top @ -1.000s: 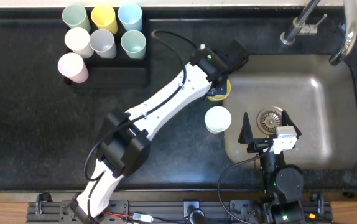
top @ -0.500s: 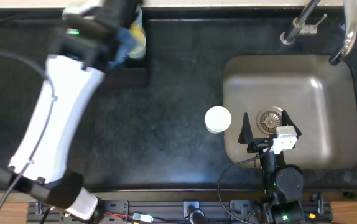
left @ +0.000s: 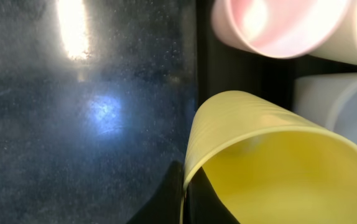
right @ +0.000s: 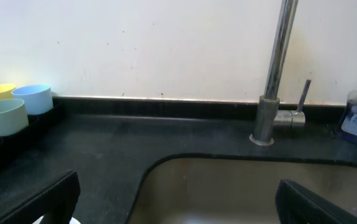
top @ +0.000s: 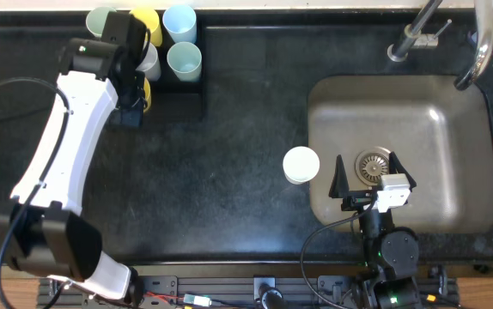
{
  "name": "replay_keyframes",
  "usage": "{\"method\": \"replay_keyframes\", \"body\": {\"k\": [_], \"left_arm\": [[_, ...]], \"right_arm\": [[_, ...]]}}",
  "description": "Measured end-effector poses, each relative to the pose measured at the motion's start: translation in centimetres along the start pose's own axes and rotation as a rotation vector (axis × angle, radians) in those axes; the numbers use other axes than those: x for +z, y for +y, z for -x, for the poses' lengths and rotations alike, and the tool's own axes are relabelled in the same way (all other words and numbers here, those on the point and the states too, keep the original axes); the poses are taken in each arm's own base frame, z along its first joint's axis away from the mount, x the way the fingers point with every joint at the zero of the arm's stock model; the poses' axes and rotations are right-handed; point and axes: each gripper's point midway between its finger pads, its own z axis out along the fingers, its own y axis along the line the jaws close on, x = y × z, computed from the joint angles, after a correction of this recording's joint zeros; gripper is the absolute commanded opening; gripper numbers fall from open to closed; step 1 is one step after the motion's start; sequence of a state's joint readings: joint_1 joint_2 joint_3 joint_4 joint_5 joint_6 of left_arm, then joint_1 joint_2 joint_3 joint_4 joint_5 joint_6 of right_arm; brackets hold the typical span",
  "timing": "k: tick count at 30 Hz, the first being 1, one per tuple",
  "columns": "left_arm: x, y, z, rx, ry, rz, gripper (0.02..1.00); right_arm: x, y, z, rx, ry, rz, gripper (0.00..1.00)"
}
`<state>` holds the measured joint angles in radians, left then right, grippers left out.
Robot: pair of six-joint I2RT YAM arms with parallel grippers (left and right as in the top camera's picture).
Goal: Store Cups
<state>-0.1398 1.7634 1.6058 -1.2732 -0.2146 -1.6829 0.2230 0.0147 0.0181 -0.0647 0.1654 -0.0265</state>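
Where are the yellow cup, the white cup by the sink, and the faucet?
yellow cup (left: 241,118), left wrist view, on its outer wall
white cup (top: 301,164), top view, centre of its round top
faucet (right: 282,50), right wrist view, on its upright pipe

cups (top: 301,165) 9 | tray (top: 178,107) 1 | sink (top: 453,202) 1 | tap (top: 418,30) 1 | arms (top: 66,146) 2

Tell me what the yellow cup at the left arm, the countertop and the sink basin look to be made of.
Yellow cup: likely plastic with a matte finish, judging by its thin, evenly coloured wall and soft sheen.
Countertop: dark polished stone or a stone-look composite. It is finely speckled and mirrors the lamps.
Sink basin: probably stainless steel with a brushed finish, going by its grey metallic glare.
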Motion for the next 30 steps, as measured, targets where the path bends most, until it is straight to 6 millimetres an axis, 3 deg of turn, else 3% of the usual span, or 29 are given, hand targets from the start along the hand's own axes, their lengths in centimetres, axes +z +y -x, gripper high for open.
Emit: {"method": "replay_keyframes", "body": {"k": [12, 21, 30], "left_arm": [[3.8, -2.1, -1.2, -0.022, 0.027, 0.004, 0.036], [5.1, -2.9, -1.6, -0.023, 0.028, -0.002, 0.036], [5.5, -2.9, -1.6, -0.026, 0.022, 0.003, 0.305]], "right_arm": [[0.0, 0.0, 0.0, 0.0, 0.0, 0.0, 0.998], [0.0, 0.0, 0.0, 0.0, 0.001, 0.0, 0.998], [0.0, 0.0, 0.0, 0.0, 0.0, 0.0, 0.996]]}}
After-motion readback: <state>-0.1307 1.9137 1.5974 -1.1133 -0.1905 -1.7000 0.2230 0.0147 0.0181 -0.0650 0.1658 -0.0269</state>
